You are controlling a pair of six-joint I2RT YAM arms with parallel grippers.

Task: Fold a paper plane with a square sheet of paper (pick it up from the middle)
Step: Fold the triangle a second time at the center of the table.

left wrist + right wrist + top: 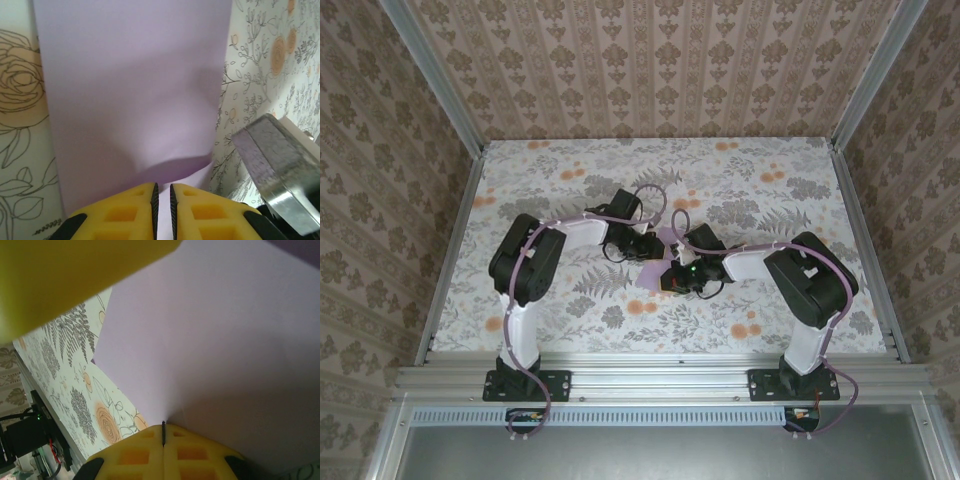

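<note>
The square sheet of paper [648,274] is pale lilac and lies on the middle of the floral table, between both grippers. My left gripper [655,248] reaches in from the left. In the left wrist view its yellow fingers [162,186] stand a narrow slit apart with lilac paper in the slit, and the sheet [135,90] bulges just beyond the tips. My right gripper [672,272] comes from the right. Its fingers [163,424] are pressed together on the sheet's edge [215,340]. A blurred yellow finger [75,275] of the left gripper crosses the top left.
The floral tabletop [570,190] is boxed in by patterned walls at the back and sides. An aluminium rail [660,378] carrying both arm bases runs along the near edge. A grey metal part [275,160] of the other arm sits close on the right.
</note>
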